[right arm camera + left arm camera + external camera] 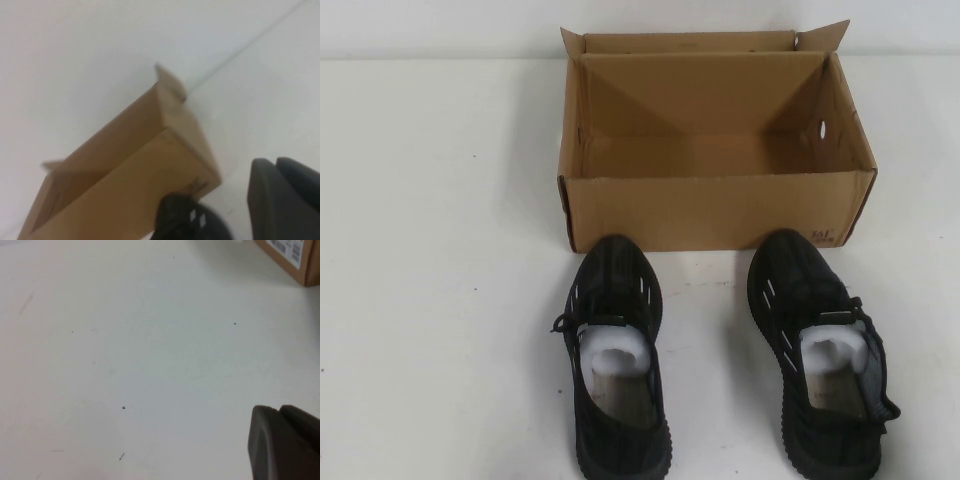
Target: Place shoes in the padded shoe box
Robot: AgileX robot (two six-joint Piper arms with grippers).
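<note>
Facing us on the white table (430, 250), the shoe box (715, 210) stands open.
Both shoes, left (615, 350) and right (815, 350), sit just before it; both claws are closed and empty, left gripper (285, 442) over bare table, right gripper (282, 197) near the box.

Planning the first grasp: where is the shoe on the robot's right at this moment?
In the high view, the right shoe stands on the table, toe just short of the box front's right end, apart from the left shoe.

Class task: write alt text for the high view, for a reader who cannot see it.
Two black shoes stand side by side on a white table, toes toward an open, empty brown cardboard box. Neither gripper appears.
</note>
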